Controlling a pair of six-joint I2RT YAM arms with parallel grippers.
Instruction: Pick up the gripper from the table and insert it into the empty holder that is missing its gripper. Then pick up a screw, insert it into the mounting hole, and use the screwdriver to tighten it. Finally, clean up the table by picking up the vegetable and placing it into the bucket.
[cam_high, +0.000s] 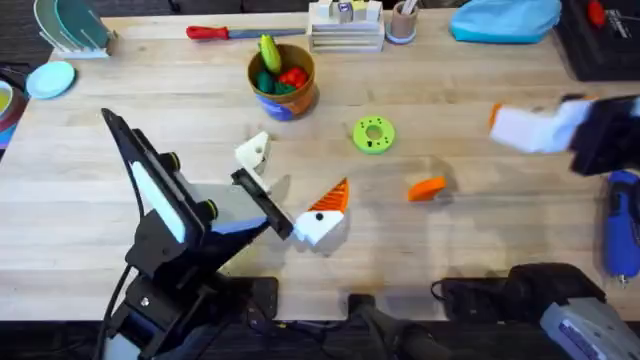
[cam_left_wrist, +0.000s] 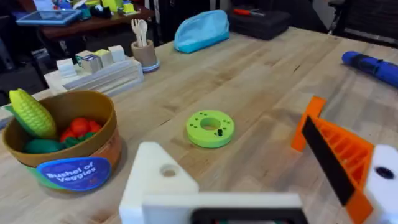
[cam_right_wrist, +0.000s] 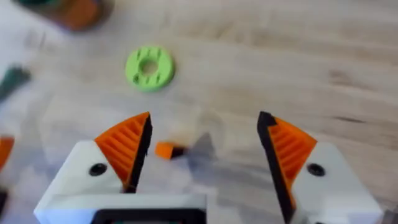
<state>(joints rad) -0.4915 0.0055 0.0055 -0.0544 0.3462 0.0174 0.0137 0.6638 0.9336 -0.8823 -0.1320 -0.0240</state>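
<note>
**Both hands open over the worktop, loose orange tip between them**

The left arm reaches from the near left toward the middle, its left hand (cam_high: 295, 178) low over the worktop (cam_high: 480, 250) with fingers spread apart and nothing between them. One finger carries an orange ribbed pad (cam_high: 335, 195). The other is the bare white holder (cam_high: 252, 150), its socket empty; the left wrist view shows its blocky top with a round hole (cam_left_wrist: 168, 169).

The right arm comes in from the right edge. Its right hand (cam_right_wrist: 205, 121) hangs above the surface, both orange-padded fingers (cam_right_wrist: 127, 140) wide apart and gripping nothing.

The loose orange gripper tip (cam_high: 427, 188) lies on the wood between the two hands, right of the left hand. The green ring disc (cam_high: 374, 134) sits just beyond it. The bucket (cam_high: 300, 100) stands farther back, left of the disc, holding a yellow corn toy (cam_left_wrist: 30, 113), a red toy (cam_left_wrist: 78, 127) and the dark-green vegetable (cam_left_wrist: 42, 147). The blue screwdriver (cam_high: 620, 230) lies at the near right edge.

Along the far edge are a red-handled tool (cam_high: 210, 32) and a blue pouch (cam_high: 505, 18).
</note>
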